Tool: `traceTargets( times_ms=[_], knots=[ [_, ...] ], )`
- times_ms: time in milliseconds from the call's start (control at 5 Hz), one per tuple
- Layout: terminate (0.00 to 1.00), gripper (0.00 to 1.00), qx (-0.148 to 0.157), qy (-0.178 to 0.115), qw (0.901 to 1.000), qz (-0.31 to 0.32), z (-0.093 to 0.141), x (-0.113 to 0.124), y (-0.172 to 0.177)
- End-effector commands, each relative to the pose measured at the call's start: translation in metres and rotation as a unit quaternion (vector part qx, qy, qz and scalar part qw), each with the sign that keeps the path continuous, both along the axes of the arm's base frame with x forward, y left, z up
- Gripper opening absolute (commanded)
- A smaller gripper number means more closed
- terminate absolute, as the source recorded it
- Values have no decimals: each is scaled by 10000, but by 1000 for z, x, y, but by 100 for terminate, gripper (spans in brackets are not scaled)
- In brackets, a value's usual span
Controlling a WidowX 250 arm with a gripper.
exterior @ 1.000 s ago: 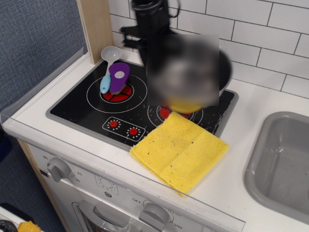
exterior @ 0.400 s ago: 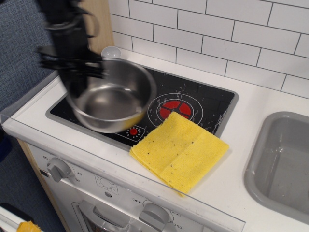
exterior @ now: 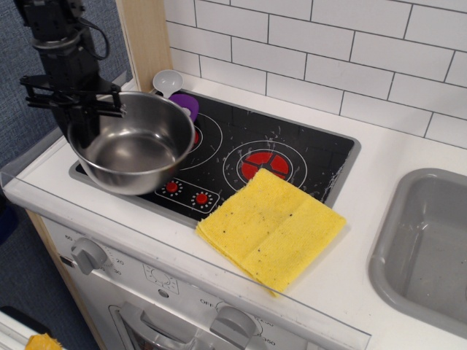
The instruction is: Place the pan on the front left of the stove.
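only one view here: the gripper (exterior: 82, 117) is clamped on the pan's (exterior: 135, 152) left rim, the pan sitting over the stove's (exterior: 292, 146) front left corner, hiding most of the left burner. yellow cloth (exterior: 271, 226) overlaps the stove's front right edge.

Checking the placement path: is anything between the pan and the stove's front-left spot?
Nothing visible blocks it. The pan, held at its rim by the pincer, already hangs over the stove front-left corner. The purple utensil lies behind it, partly hidden.
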State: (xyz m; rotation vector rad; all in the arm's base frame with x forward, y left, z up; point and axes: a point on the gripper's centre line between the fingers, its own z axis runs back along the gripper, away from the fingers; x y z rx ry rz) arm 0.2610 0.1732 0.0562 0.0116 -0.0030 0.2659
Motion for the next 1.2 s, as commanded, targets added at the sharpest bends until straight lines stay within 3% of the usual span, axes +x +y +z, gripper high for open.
traceTargets(
  times_ms=[0, 200, 400, 800, 1000],
  knots=[
    [0, 0, 251, 124, 9996, 48, 10, -6, 24],
    [0, 0, 281, 125, 9994, 150, 11, -17, 27],
    [0, 100, 217, 117, 9996, 168, 12, -21, 27],
    [0, 100, 144, -122, 9996, -198, 20, -16, 11],
    [0, 100, 200, -204, 9971, -705, 35, -12, 0]
  ],
)
